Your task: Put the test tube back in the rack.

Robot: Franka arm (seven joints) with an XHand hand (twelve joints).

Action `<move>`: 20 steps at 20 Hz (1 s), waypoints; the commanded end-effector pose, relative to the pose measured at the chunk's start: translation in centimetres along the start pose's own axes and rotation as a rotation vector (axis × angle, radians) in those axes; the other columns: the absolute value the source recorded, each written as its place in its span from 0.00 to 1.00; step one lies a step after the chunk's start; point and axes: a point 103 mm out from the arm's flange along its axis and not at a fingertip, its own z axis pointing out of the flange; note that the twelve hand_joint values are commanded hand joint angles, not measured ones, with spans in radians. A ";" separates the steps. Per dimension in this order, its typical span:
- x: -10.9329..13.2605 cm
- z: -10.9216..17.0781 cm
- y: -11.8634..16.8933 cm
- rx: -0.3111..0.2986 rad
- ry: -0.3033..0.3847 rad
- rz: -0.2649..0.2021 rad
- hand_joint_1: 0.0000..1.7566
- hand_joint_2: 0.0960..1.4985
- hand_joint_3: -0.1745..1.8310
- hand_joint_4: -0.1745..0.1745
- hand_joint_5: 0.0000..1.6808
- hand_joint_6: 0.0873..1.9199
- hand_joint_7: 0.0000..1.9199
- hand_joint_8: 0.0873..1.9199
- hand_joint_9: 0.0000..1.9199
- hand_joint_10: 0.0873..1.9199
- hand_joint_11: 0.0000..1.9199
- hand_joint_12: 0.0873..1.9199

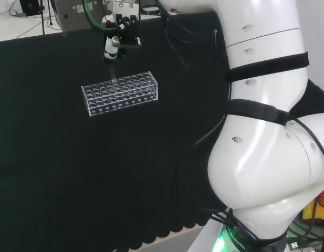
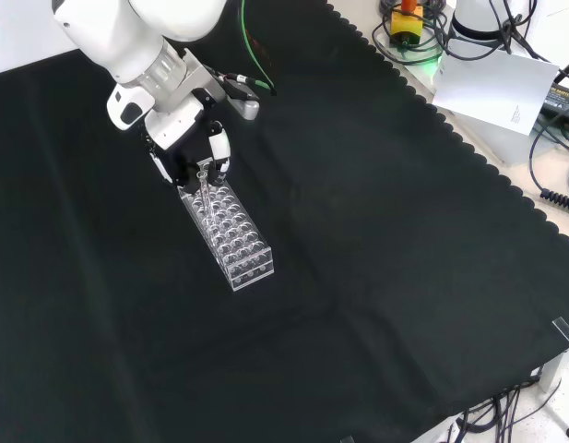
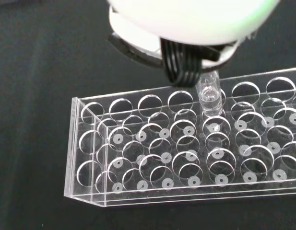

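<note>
A clear plastic test tube rack [image 1: 121,103] with several rows of round holes lies on the black cloth. My hand [image 1: 117,38] hovers just above its far side, shut on a clear test tube [image 1: 114,72] that hangs upright from the curled fingers. In the front view the hand [image 2: 184,138] is at the rack's [image 2: 251,269] upper end, with the tube [image 2: 206,181] pointing down at it. The wrist view puts the tube's [image 3: 208,95] rounded lower end over a hole in the rack's [image 3: 84,190] outer row. Whether it has entered the hole I cannot tell. The other holes I see stand empty.
The arm's white links [image 1: 267,121] take up the right of the head view. Beyond the cloth's scalloped edge [image 2: 468,148] in the front view lie cables, a yellow object [image 2: 406,20] and a white sheet [image 2: 491,85]. Black cloth lies all round the rack.
</note>
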 end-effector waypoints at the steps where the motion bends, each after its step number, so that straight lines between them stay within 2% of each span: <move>1: -0.5 1.0 0.7 0.019 0.010 0.006 0.82 0.35 0.42 0.00 0.77 0.20 0.76 0.31 0.82 0.00 0.64 0.43; 20: -1.3 4.5 2.2 0.074 0.028 0.009 0.82 0.35 0.42 0.00 0.77 0.20 0.76 0.31 0.82 0.00 0.64 0.43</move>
